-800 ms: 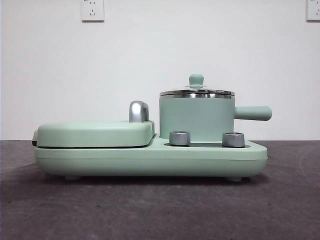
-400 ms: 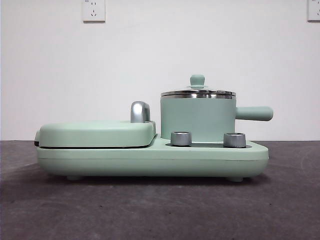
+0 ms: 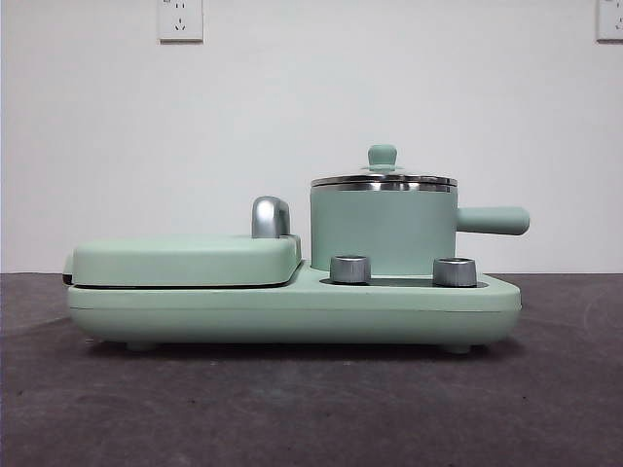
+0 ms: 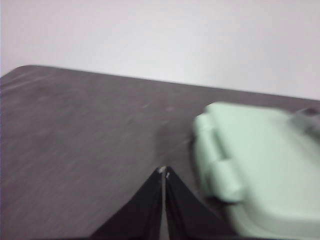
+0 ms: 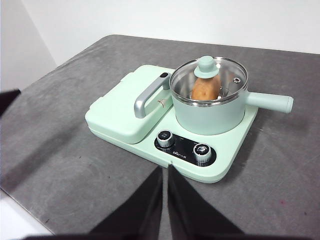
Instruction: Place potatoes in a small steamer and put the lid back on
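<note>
The small mint-green steamer [image 3: 383,232] stands on the right of the green cooker base [image 3: 292,306], its stubby handle pointing right. The glass lid [image 3: 383,179] with its green knob sits on the steamer's rim. In the right wrist view the orange-brown potato [image 5: 205,88] shows inside the steamer [image 5: 210,117] under the lid [image 5: 227,75]. My right gripper [image 5: 164,170] is shut and empty, high above the table in front of the cooker. My left gripper [image 4: 163,171] is shut and empty, beside the cooker's flat cover [image 4: 265,165]. Neither arm shows in the front view.
The flat mint-green griddle cover [image 3: 185,261] with a steel handle [image 3: 270,216] lies on the left of the base. Two steel dials [image 3: 350,269] sit at the front of the base. The grey table [image 3: 292,409] stretches around the cooker, white wall behind.
The front view shifts slightly and back; the steamer, lid and cooker have not moved.
</note>
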